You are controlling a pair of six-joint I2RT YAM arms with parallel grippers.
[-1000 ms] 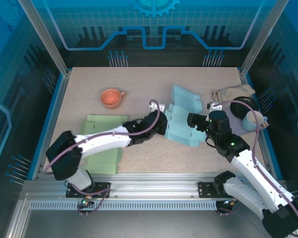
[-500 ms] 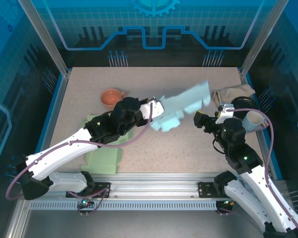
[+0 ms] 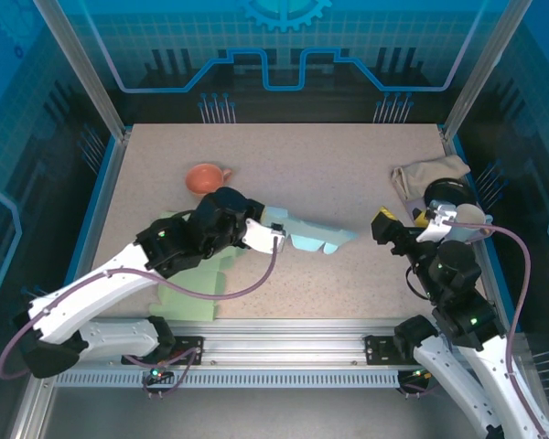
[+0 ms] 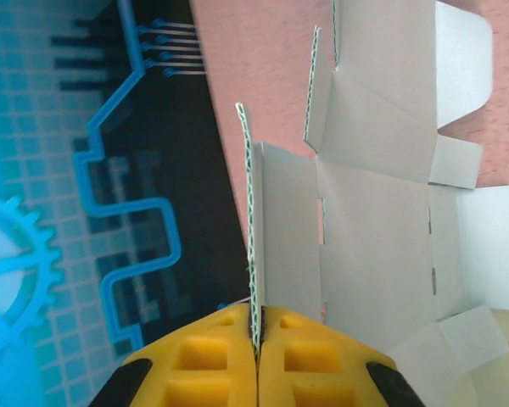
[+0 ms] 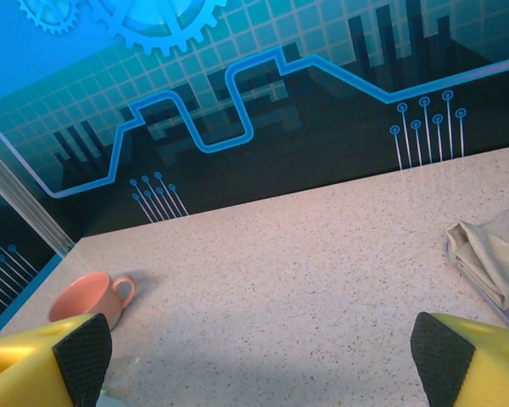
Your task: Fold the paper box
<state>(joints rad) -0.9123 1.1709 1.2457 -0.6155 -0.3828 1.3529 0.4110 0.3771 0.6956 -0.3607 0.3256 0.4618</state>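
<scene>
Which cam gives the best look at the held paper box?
Left wrist: the paper box shows its panels, flaps and slots face-on, one edge pinched in the left end effector. Top external shows the paper box nearly edge-on, a thin strip.

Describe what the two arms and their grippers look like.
The left arm and right arm have white shells with black joints, and a purplish cable loops along each. The left gripper has moulded yellow fingers; the right gripper has yellow fingers too, faced with black textured pads.
</scene>
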